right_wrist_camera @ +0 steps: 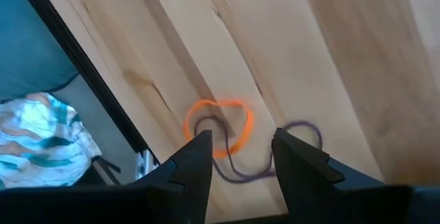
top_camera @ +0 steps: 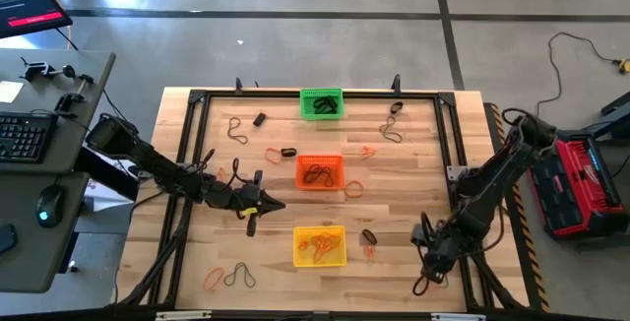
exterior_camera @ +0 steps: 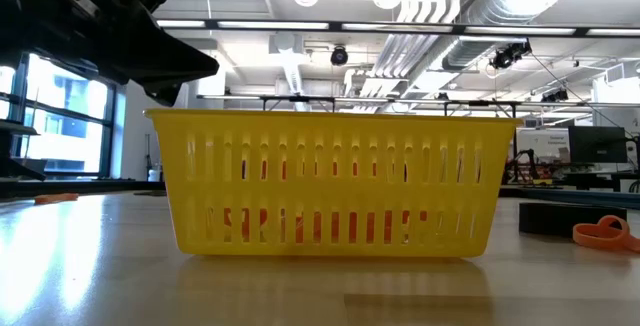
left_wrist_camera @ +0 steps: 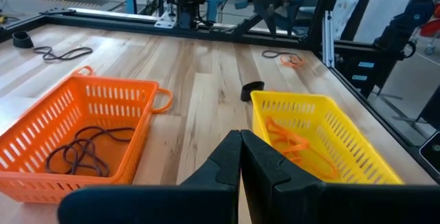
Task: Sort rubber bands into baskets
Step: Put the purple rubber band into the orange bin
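No text, label, brand, number or sign can be read anywhere: the lines on the red-lit monitor screen (top_camera: 30,11) beside the wooden surface (top_camera: 413,173) are too small to make out.

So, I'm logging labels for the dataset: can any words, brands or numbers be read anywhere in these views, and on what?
None can be read.
Monitor beside the table: red bar with light marks, too small to read.
Red case on the floor: markings too blurred to read.
Green basket, orange basket, yellow basket: no print visible.
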`<move>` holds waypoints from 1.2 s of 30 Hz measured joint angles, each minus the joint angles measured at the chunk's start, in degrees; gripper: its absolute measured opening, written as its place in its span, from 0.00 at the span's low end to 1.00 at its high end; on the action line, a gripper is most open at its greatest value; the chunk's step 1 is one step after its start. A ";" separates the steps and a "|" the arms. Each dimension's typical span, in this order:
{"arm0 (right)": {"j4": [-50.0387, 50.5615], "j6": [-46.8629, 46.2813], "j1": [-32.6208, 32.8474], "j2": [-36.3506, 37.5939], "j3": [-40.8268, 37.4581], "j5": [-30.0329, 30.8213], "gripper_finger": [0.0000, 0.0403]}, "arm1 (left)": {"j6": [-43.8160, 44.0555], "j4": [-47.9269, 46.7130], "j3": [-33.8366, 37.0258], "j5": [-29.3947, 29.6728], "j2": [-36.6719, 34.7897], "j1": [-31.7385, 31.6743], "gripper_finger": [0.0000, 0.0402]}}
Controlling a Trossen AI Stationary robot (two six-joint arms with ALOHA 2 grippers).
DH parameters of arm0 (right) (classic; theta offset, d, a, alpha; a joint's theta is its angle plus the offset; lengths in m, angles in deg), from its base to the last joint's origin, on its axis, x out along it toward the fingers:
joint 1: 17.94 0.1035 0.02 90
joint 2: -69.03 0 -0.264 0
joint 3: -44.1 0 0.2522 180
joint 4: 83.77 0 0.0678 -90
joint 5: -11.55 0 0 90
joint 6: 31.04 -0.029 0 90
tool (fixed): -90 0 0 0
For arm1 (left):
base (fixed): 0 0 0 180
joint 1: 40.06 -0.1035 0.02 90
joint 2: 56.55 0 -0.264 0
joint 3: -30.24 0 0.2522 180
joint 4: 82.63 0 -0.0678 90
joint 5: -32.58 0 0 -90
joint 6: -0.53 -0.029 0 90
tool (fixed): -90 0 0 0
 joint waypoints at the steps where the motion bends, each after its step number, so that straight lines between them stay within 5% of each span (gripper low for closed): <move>1: -0.02 -0.35 0.45 -0.45 0.00 -0.40 0.35 | -0.37 0.00 0.00 0.00 0.00 0.00 0.00; 8: -0.35 -1.43 1.30 -4.94 -0.02 -5.01 0.35 | -0.84 -0.04 0.00 -0.01 0.00 -0.42 0.00; 29: 0.62 -10.69 1.23 -15.60 0.14 -5.41 0.35 | -1.89 -0.76 0.00 -0.02 0.00 -0.74 0.00; 36: 0.14 -11.04 1.21 -16.12 0.15 -5.83 0.19 | -2.07 -0.87 -0.02 -0.02 0.00 -0.74 0.00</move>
